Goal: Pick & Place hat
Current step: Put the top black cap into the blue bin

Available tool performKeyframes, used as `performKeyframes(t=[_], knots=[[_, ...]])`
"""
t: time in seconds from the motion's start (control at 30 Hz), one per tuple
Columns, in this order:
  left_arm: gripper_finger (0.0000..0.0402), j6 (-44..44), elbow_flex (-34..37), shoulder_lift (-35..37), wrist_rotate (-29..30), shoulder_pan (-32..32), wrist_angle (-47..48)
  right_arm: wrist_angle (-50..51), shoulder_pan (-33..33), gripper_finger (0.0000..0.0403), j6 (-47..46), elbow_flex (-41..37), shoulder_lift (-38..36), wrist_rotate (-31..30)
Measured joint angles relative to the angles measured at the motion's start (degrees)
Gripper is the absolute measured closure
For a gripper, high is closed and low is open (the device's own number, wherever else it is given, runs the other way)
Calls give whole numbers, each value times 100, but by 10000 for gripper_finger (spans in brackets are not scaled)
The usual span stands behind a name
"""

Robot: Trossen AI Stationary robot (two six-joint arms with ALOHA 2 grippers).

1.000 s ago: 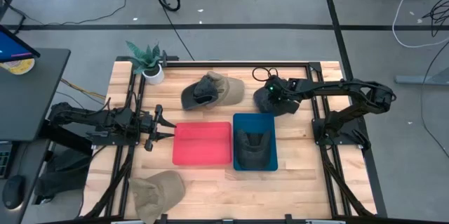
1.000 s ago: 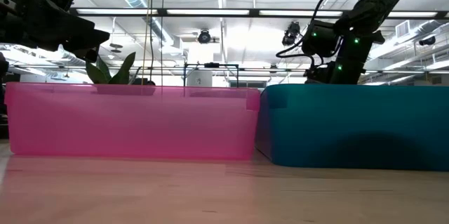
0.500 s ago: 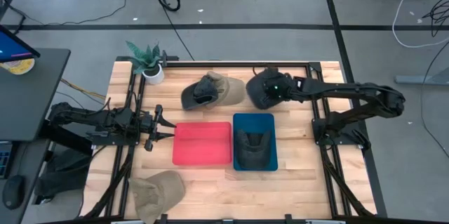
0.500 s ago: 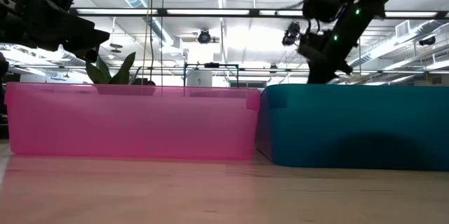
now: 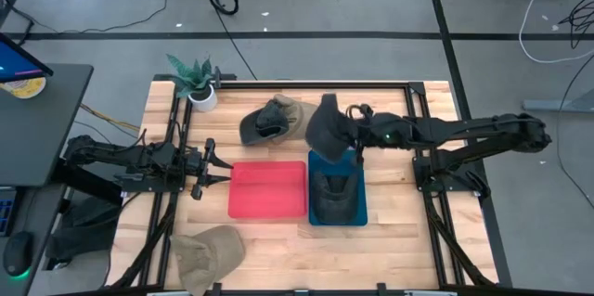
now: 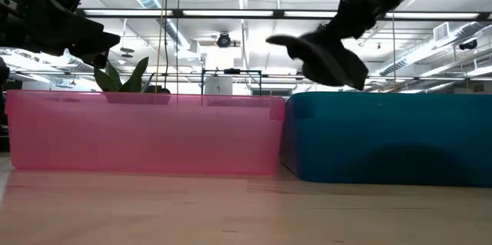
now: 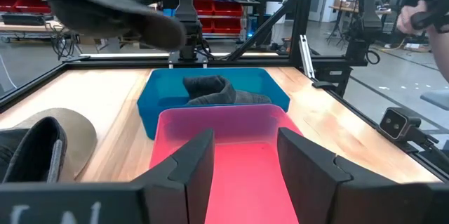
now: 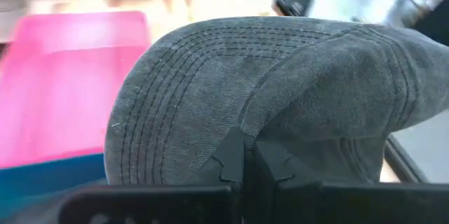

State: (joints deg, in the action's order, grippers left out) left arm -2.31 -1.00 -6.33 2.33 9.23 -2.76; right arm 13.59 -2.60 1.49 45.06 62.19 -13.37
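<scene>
Right gripper closed on a dark grey fabric cap, which hangs in the air above the far edge of the blue plastic bin — clear of its rim in the low view. A second dark cap already lies inside that bin. The pink plastic bin stands just beside it. Left gripper — fingers spread, holding nothing — waits at the pink bin's left side. A third dark cap and two tan caps lie on the wooden table.
</scene>
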Motion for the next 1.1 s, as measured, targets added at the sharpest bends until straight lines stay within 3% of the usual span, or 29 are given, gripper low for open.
performKeyframes(t=[0.27,0.43,0.8,1.1], knots=[[241,0,0,0,-1,-1,0,-85,690,395,493,0,-56,17],[241,0,-1,0,-2,0,0,-6,918,395,543,2,-56,436],[241,0,-2,0,-2,-1,0,1204,1387,396,-384,629,97,609],[241,0,-2,0,-1,1,1,1456,1841,396,-103,663,494,703]])
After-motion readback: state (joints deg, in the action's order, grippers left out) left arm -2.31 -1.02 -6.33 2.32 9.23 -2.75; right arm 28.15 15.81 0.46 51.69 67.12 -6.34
